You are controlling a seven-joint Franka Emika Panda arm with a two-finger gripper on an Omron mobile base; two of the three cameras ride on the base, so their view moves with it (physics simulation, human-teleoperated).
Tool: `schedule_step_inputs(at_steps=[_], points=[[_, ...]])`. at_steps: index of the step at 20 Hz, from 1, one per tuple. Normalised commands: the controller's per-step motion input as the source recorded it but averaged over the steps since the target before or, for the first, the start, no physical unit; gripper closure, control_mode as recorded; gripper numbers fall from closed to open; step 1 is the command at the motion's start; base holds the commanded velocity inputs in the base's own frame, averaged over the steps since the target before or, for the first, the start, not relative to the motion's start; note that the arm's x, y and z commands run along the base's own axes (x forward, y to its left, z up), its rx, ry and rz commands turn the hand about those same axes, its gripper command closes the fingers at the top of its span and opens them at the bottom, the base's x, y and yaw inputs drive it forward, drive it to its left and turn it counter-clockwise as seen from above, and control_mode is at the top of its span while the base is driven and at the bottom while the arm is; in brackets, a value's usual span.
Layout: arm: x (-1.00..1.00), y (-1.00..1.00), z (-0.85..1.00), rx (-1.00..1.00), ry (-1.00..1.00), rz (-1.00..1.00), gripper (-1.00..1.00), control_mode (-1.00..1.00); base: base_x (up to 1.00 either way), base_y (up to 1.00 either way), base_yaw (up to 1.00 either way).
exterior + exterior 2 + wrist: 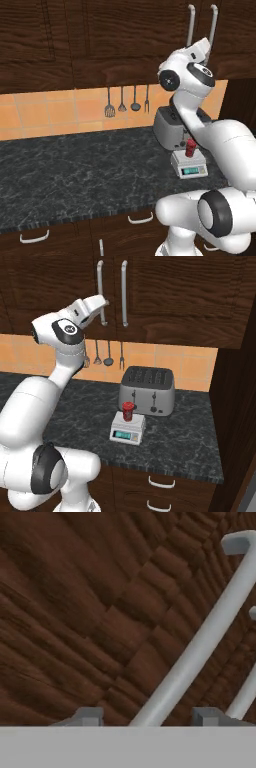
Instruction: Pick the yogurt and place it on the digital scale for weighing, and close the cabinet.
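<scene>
Yogurt (128, 411) is standing upright on the digital scale (127, 428), just in front of the toaster (147, 389). Gripper (148, 716) is hovering raised against the cabinet (165, 291), jaws spread either side of its left door's bar handle (200, 642), not touching it. Both doors are sitting shut.

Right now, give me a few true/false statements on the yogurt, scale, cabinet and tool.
1. The yogurt stands on the digital scale. True.
2. The toaster is in front of the scale. False: it sits behind it, nearer the wall.
3. The tool is shut on the yogurt. False: its fingertips stand apart, up against the cabinet door, with a bar handle between them.
4. Both cabinet doors look closed in the right base view. True.
5. The yogurt lies tipped on the counter. False: it is upright on the scale.
</scene>
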Motion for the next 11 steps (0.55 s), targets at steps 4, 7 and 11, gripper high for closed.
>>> schedule_step_inputs(at_steps=[4,7,11], points=[[0.44,-0.43,-0.63,0.04,-0.23,0.07,-1.0,-1.0,0.0,0.0,0.0],[0.86,-0.35,-0.79,0.08,-0.16,0.12,-1.0,-1.0,0.0,0.0,0.0],[1.0,-0.23,-0.77,0.11,-0.04,0.16,-1.0,-1.0,0.0,0.0,0.0]])
